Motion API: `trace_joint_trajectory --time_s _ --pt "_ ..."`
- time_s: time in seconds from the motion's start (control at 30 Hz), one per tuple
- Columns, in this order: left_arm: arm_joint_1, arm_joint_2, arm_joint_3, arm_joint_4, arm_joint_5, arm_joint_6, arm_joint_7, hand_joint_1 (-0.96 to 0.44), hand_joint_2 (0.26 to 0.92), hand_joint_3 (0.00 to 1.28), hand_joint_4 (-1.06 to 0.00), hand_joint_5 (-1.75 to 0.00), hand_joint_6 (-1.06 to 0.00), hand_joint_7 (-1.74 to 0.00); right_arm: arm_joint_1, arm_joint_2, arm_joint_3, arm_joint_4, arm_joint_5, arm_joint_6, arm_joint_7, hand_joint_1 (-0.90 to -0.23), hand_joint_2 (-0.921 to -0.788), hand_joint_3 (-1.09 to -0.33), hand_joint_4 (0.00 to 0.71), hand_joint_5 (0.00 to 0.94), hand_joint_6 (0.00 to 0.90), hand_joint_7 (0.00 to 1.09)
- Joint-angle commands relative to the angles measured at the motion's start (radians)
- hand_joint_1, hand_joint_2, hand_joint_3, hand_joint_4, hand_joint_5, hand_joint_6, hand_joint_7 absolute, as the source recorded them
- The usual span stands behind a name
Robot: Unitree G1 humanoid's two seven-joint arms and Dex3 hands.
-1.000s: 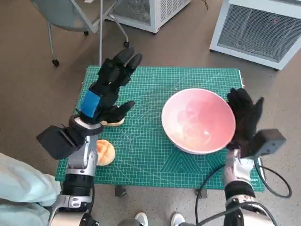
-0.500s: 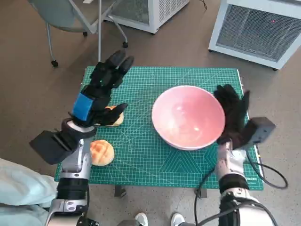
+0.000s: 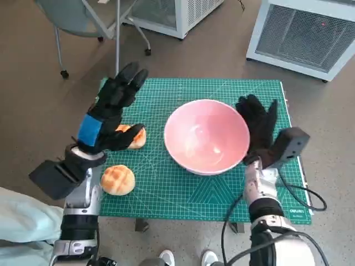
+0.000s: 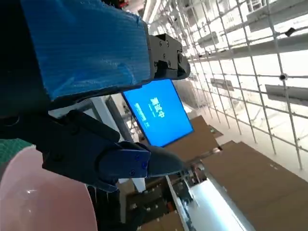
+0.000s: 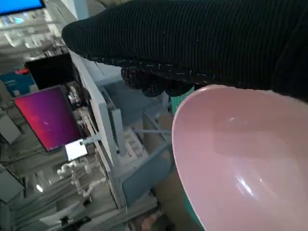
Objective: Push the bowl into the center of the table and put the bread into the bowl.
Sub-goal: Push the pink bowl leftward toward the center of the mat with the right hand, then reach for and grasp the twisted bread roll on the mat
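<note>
Pressing flat against the pink bowl (image 3: pixel 206 136), the right hand (image 3: pixel 258 126) has its fingers spread, holding nothing. The bowl sits on the green tabletop (image 3: pixel 166 188), between the two hands. The left hand (image 3: pixel 108 113) hovers with fingers spread; one bread roll (image 3: pixel 132 137) lies just under its thumb, another roll (image 3: pixel 117 179) nearer its wrist.

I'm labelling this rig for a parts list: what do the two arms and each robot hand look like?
Both forearms are pale grey. The left robot hand is black with blue tape across its back; a black camera block sits behind its wrist. The right robot hand wears a black knitted glove, with a black camera block and black cables trailing.
</note>
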Motion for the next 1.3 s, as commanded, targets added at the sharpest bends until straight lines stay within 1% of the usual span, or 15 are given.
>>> trace_joint_trajectory --time_s 0.03,0.3,0.47,0.67,0.73,0.8,0.93,1.07,1.2,1.23,1.3 --pt "0.012 0.007 0.006 -0.027 0.013 -0.008 0.019 -0.64 0.921 0.38 -0.28 0.00 -0.17 -0.22 -0.006 0.023 0.005 0.018 -0.012 0.031 -0.019 -0.585 -0.921 -0.803 0.000 0.000 0.043 0.25" --pt "0.018 0.007 0.003 -0.034 0.013 -0.003 0.029 -0.64 0.921 0.38 -0.28 0.00 -0.19 -0.20 -0.013 0.035 0.017 0.022 -0.030 0.044 -0.032 -0.585 -0.921 -0.806 0.008 0.003 0.055 0.25" --pt "0.020 0.005 0.002 -0.037 0.007 0.003 0.028 -0.64 0.921 0.38 -0.29 0.00 -0.19 -0.19 -0.017 0.034 0.023 0.024 -0.044 0.050 -0.040 -0.575 -0.921 -0.815 0.013 0.005 0.063 0.25" --pt "0.022 0.004 0.001 -0.038 0.002 0.008 0.027 -0.63 0.921 0.38 -0.29 0.00 -0.20 -0.18 -0.017 0.017 0.033 0.019 -0.062 0.046 -0.043 -0.577 -0.921 -0.828 0.021 0.007 0.072 0.25" --pt "0.022 0.004 0.001 -0.036 -0.001 0.011 0.025 -0.63 0.921 0.38 -0.29 0.00 -0.20 -0.18 -0.019 0.005 0.037 0.016 -0.066 0.043 -0.041 -0.577 -0.921 -0.830 0.022 0.007 0.073 0.25" --pt "0.021 0.006 0.003 -0.035 -0.003 0.013 0.024 -0.63 0.921 0.38 -0.29 0.00 -0.20 -0.18 -0.021 -0.007 0.037 0.013 -0.066 0.042 -0.037 -0.577 -0.921 -0.831 0.023 0.007 0.071 0.25" --pt "0.018 0.006 0.005 -0.029 -0.006 0.011 0.023 -0.63 0.921 0.38 -0.28 0.00 -0.21 -0.17 -0.029 -0.025 0.030 -0.003 -0.055 0.026 -0.016 -0.587 -0.921 -0.827 0.019 0.004 0.062 0.24" --pt "0.013 0.003 0.005 -0.019 -0.004 0.006 0.025 -0.63 0.921 0.38 -0.28 0.00 -0.21 -0.16 -0.038 -0.039 0.032 -0.035 -0.048 -0.024 0.009 -0.597 -0.921 -0.815 0.004 0.000 0.049 0.23" --pt "0.000 -0.003 0.003 -0.007 0.008 -0.002 0.035 -0.63 0.921 0.37 -0.29 0.00 -0.21 -0.16 -0.031 -0.050 0.043 -0.107 -0.041 -0.157 0.078 -0.598 -0.921 -0.807 0.000 -0.001 0.035 0.22" --pt "-0.002 -0.004 0.002 -0.005 0.010 -0.003 0.037 -0.63 0.921 0.37 -0.29 0.00 -0.21 -0.16 -0.028 -0.052 0.044 -0.117 -0.040 -0.178 0.092 -0.597 -0.921 -0.807 0.000 -0.001 0.033 0.22" --pt "-0.008 -0.006 -0.001 -0.003 0.015 -0.005 0.042 -0.64 0.921 0.37 -0.29 0.00 -0.21 -0.15 -0.017 -0.060 0.052 -0.161 -0.029 -0.235 0.146 -0.602 -0.921 -0.803 -0.001 -0.001 0.025 0.22"
